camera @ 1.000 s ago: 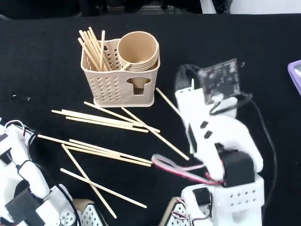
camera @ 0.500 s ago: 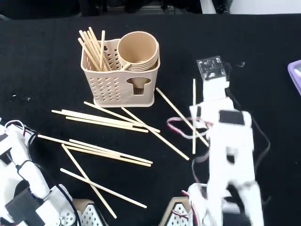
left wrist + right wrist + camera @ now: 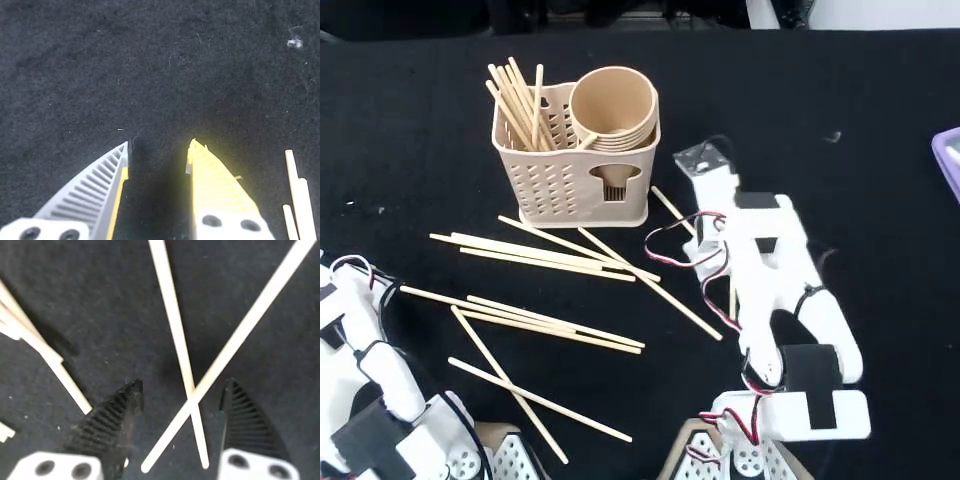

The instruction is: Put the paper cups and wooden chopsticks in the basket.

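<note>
A beige slotted basket [image 3: 575, 175] stands at the back of the black cloth. It holds stacked paper cups [image 3: 613, 105] and a bundle of wooden chopsticks [image 3: 518, 100]. Many loose chopsticks [image 3: 545, 250] lie in front of it. My right arm [image 3: 760, 260] leans over two crossed chopsticks [image 3: 670, 210] just right of the basket. My right gripper [image 3: 183, 387] is open, low over the cloth, and the crossing of one chopstick [image 3: 172, 330] with another [image 3: 255, 315] lies between its fingers. My left gripper [image 3: 159, 146] is open over bare cloth, with chopstick ends [image 3: 295, 185] beside it.
My left arm [image 3: 360, 390] sits at the front left corner. More chopstick ends [image 3: 30, 340] lie near the right gripper's inner side. A purple object [image 3: 948, 155] shows at the far right edge. Bare cloth stretches to the right of the right arm.
My right arm has come down over the two crossed chopsticks beside the basket. The left arm and the basket have not moved.
</note>
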Motion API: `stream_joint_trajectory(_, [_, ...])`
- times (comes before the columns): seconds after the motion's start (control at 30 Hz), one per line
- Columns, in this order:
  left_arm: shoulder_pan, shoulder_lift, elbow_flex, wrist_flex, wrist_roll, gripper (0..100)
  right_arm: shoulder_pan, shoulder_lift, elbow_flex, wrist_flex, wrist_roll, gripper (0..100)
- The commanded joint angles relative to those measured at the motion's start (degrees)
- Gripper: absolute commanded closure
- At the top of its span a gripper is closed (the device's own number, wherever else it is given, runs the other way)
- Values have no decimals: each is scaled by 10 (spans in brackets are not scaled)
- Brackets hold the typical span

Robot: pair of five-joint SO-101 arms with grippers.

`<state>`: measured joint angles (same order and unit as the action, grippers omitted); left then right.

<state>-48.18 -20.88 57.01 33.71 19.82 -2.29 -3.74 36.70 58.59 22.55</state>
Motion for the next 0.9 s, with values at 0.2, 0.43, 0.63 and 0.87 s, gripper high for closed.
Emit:
stream_joint_trajectory(0.2, [4,-9,-15,-10,-4,809,31,7,-15,-62,51,751])
stream_joint_trajectory(0.43, [4,-9,-15,-10,-4,809,30,78,-22,-96,55,795])
stream_joint_trajectory(0.63, [4,-9,-15,-10,-4,809,62,76,-22,-127,55,987])
stream_joint_trajectory(0.87, [4,-9,-15,-10,-4,809,108,-45,33,-123,60,988])
